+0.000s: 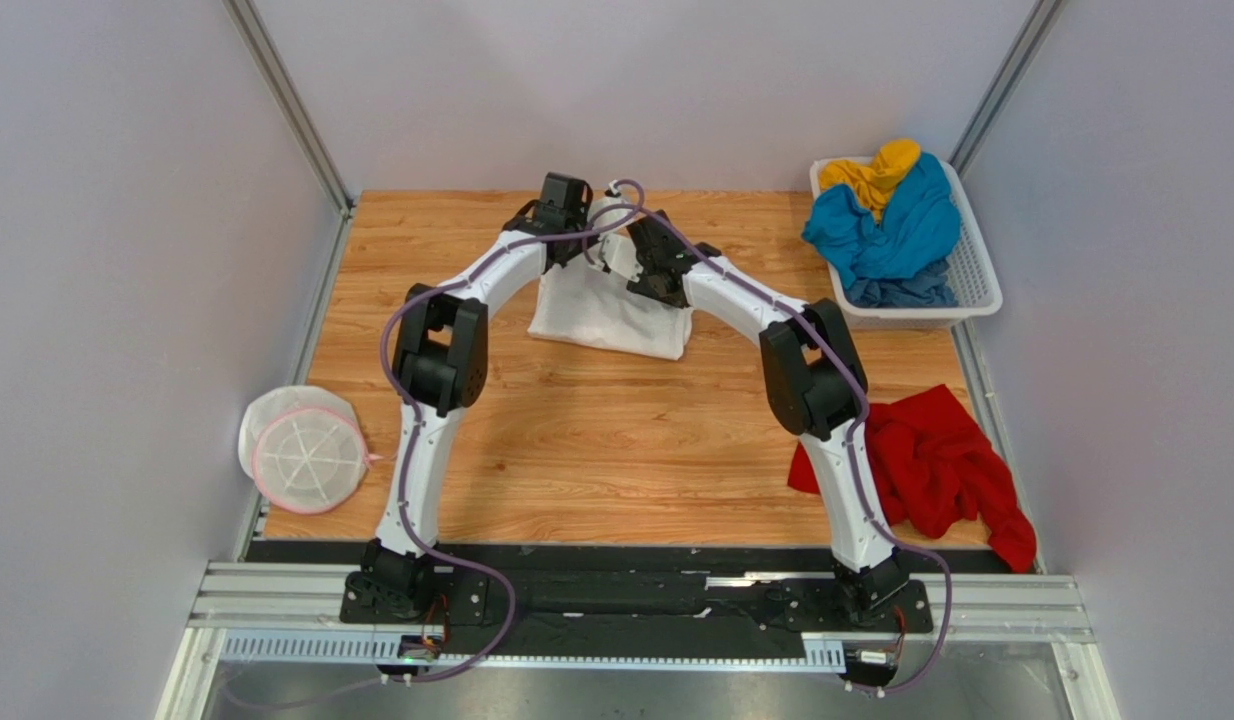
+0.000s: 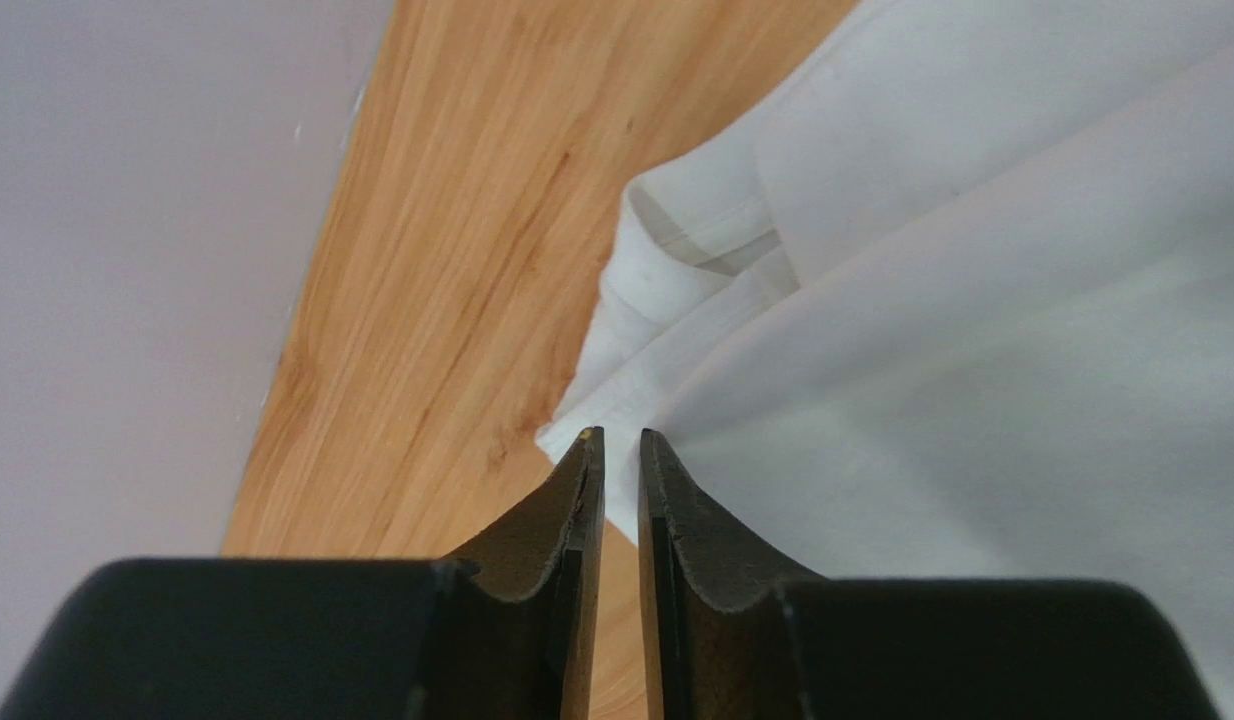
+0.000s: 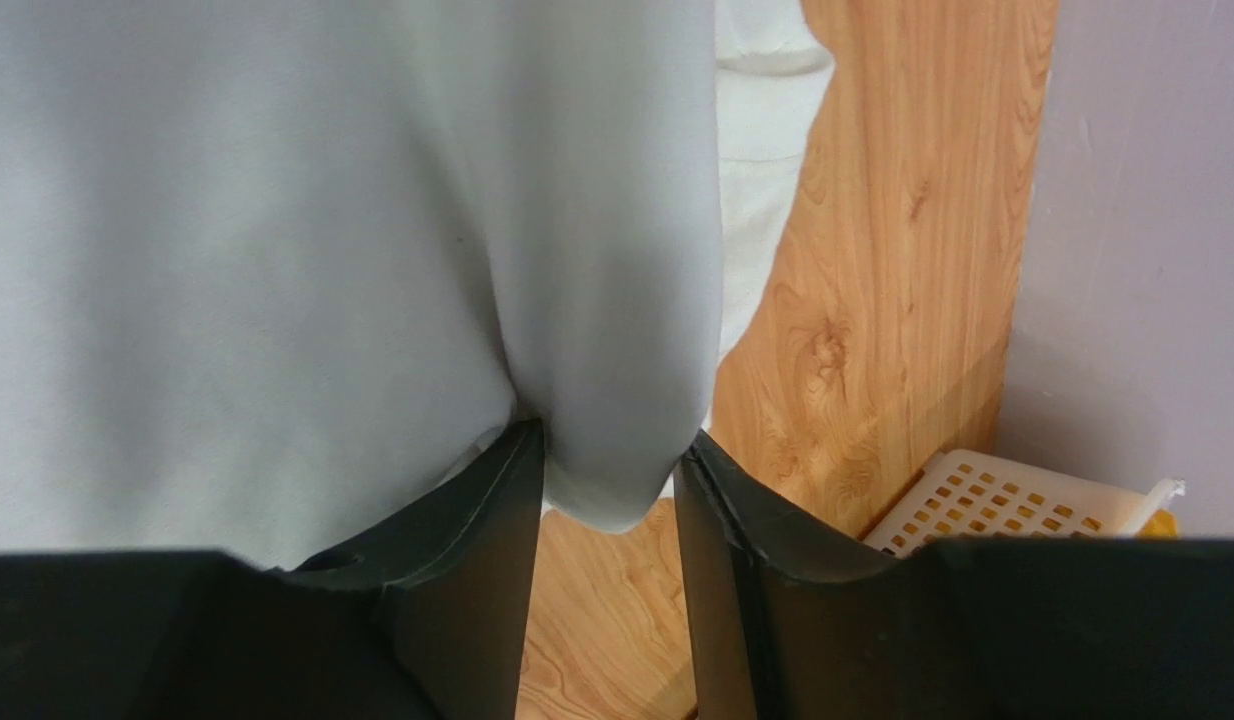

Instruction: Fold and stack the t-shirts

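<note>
Apparently releasing the white t-shirt (image 1: pixel 608 318), tented at the far middle of the table (image 1: pixel 578 450). Left gripper (image 2: pixel 614 438) barely parted, nothing pinched, tips at hem. Right gripper (image 3: pixel 608 443) spread, cloth fold sagging loosely between. Likely dropping edge to settle a fold.

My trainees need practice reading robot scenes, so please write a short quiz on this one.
1. True or false: the blue t-shirt lies in the basket.
2. Which t-shirt are the left end effector and the right end effector at? A red, B the white t-shirt, C blue.
3. What lies on top of the blue t-shirt?
Key: 1 true; 2 B; 3 the yellow t-shirt.
</note>
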Controlling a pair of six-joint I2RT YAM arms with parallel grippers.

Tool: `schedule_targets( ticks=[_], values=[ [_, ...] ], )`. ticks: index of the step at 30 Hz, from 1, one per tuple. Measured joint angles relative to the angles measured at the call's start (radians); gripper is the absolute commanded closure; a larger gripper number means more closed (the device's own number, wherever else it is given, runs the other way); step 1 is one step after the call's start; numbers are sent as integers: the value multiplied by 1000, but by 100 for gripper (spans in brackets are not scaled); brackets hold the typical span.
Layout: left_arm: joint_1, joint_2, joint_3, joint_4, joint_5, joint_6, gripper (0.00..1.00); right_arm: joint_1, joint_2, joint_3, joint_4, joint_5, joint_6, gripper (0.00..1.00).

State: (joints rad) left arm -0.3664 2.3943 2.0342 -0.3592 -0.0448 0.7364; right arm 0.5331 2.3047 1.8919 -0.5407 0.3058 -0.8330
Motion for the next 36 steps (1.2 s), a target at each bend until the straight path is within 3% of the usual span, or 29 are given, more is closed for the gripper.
schedule_targets(
  ticks=[21, 25, 32, 36],
  values=[
    [1, -12, -82, 92, -98, -27, 77, -66, 108, 129, 39, 112, 0, 49],
    [0, -43, -120, 90, -114, -44, 74, -67, 106, 127, 45, 116, 26, 38],
    [-2, -183, -199, 65, -123, -85, 67, -71, -18, 24, 48, 116, 119, 33],
    [-5, -273, -216, 13, -109, -124, 58, -79, -134, -54, 50, 118, 180, 32]
  ],
)
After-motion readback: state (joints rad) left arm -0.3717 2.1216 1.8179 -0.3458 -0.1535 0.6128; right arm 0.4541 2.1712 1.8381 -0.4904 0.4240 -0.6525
